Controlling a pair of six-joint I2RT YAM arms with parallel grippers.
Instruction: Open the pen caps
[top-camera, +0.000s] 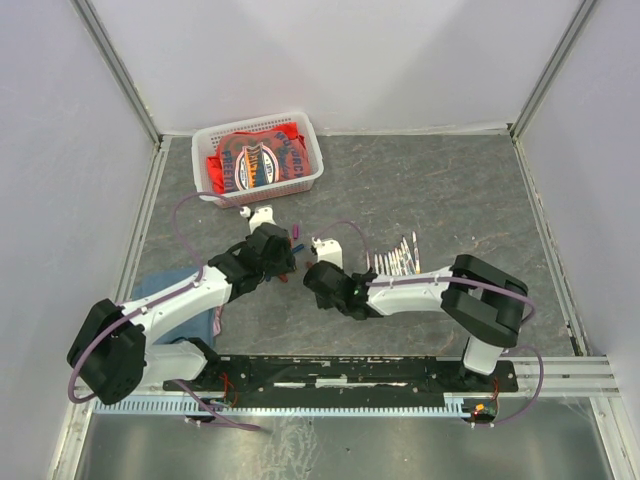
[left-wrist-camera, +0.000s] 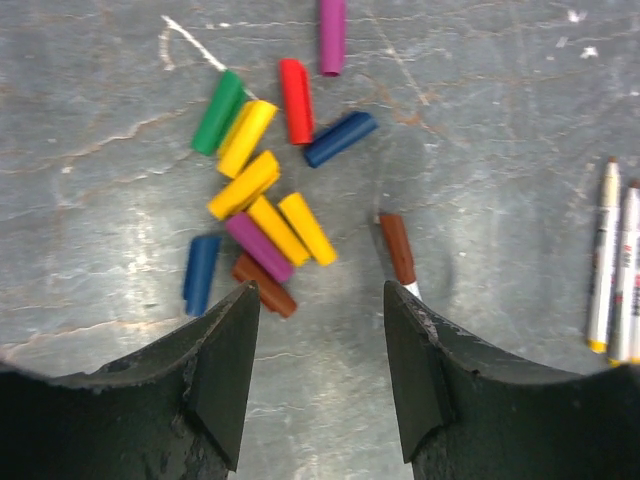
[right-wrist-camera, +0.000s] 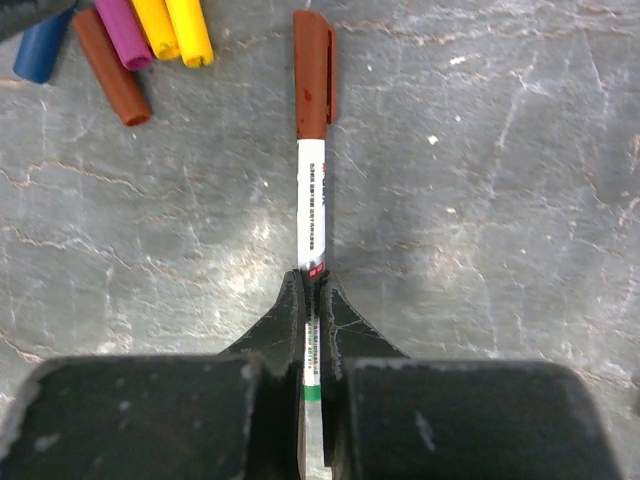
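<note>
The right hand (right-wrist-camera: 313, 290) pinches a thin white barrel (right-wrist-camera: 313, 200) with a glossy brown cap (right-wrist-camera: 313, 75); the left hand (left-wrist-camera: 320, 300) is spread over stubby cylindrical caps (left-wrist-camera: 262, 215) on the veined desk (left-wrist-camera: 480, 120).

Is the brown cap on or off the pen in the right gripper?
On: the brown cap covers the tip of the white pen barrel, whose other end the right gripper is shut on.

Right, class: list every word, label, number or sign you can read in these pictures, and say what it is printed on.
Nothing reads clearly.
White pen barrel in the right gripper: lines of small print, too small to read.
Red cloth in the white basket: round logo, too blurred to read.
Loose pens in the left wrist view: markings, blurred.
</note>
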